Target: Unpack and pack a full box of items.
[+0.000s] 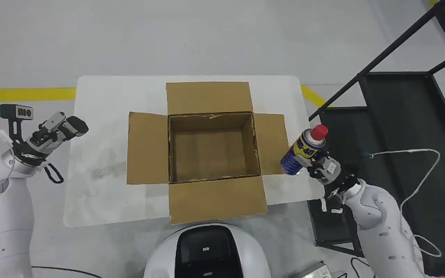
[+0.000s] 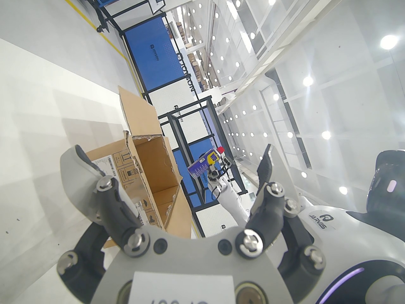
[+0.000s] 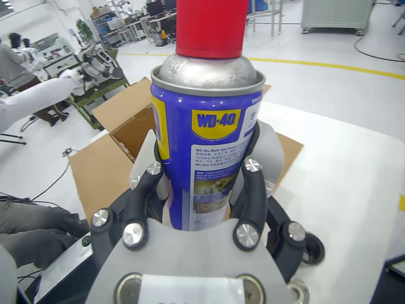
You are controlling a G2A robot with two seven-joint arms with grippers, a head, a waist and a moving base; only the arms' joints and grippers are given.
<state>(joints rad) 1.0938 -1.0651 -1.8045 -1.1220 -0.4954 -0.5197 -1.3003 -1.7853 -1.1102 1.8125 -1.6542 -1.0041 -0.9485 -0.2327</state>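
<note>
Your right gripper (image 3: 207,147) clamped on the red-capped spray can (image 3: 208,102), beside the open cardboard box (image 1: 208,97), your left gripper (image 2: 172,156) spread wide, beside the table (image 1: 104,104).

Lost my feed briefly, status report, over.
Right tool shut on spray can, right of box. Left tool open, at table left edge. Box open, empty; nothing blocking.

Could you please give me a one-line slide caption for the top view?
Right gripper holds a red-capped spray can beside the open cardboard box on the white table.
</note>
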